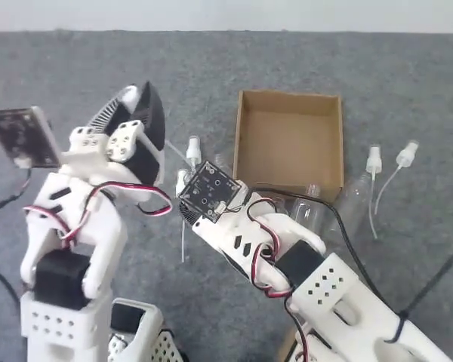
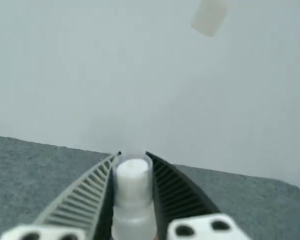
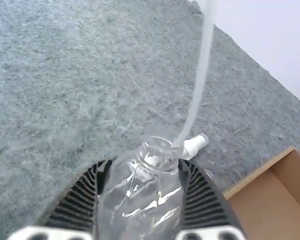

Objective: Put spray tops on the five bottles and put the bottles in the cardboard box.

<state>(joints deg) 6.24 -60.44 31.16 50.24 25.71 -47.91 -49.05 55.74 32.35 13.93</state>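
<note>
Bottles (image 1: 352,197) apparently just before cardboard box (image 1: 287,143)

Both arms white printed plastic: left arm (image 1: 68,226), right arm (image 1: 325,302). Black servo blocks (image 1: 60,277) at joints. Red, black and white wires (image 1: 136,197) looped along links. Small round holes (image 1: 328,284) in rows on lower shells. Left gripper (image 2: 131,156): ribbed fingers (image 2: 75,200), one grey, one near-black. Dark circuit board (image 1: 209,188) on right wrist, another board (image 1: 19,136) by left arm, probably cameras.
</note>
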